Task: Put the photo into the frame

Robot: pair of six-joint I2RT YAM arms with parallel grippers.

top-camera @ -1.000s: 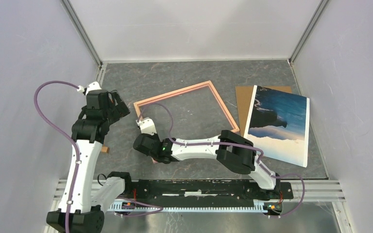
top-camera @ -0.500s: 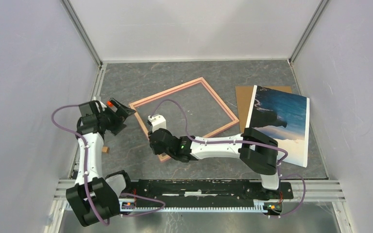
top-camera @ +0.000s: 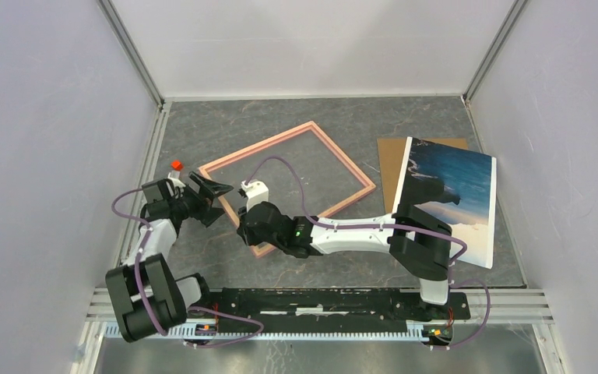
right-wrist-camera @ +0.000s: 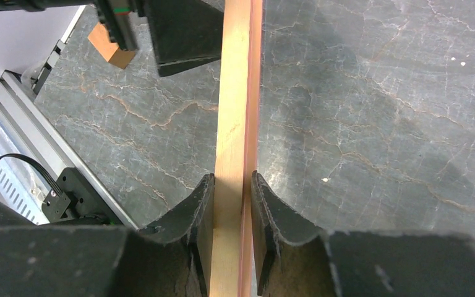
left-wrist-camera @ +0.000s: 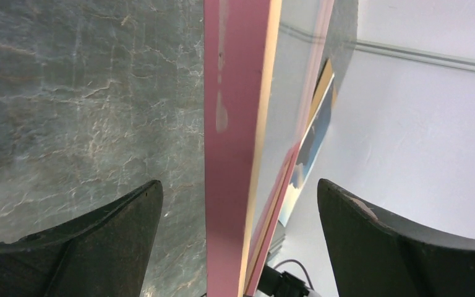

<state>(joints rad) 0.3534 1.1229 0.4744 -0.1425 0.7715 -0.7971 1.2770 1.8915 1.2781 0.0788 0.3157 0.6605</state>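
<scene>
The salmon-pink frame lies tilted like a diamond mid-table. My right gripper is shut on its near-left rail close to the near corner. In the right wrist view both fingers clamp the rail. My left gripper is open, low at the frame's left corner. In the left wrist view the rail runs between the spread fingertips without touching them. The photo, with dark cliffs and blue water, lies at the right, apart from both grippers. A slice of it shows in the left wrist view.
A brown backing board lies under the photo's left edge. A small brown block sits on the grey table near the left gripper. White walls enclose the table on three sides. A metal rail runs along the near edge.
My left arm has folded down and brought its open gripper to the frame's left corner. My right gripper has turned the frame and shifted it slightly left.
</scene>
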